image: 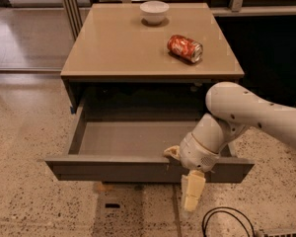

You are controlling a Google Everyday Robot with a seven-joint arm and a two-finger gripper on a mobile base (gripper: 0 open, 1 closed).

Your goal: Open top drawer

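Observation:
The top drawer [113,168] stands pulled far out of the tan cabinet [123,43]. Its dark grey front faces me and its shallow grey tray [128,137] is bare. My gripper [182,174] is at the drawer front, right of centre. One pale finger [171,152] rests at the front's top rim. The other finger [193,194] hangs down in front of the drawer face. The fingers stand apart and hold nothing. My white arm [251,112] reaches in from the right and hides the drawer's right front corner area.
A white bowl [154,11] stands at the back of the cabinet top, and a red soda can [185,48] lies on its side to the right. A black cable [227,221] loops on the speckled floor at the lower right. Dark furniture stands to the right.

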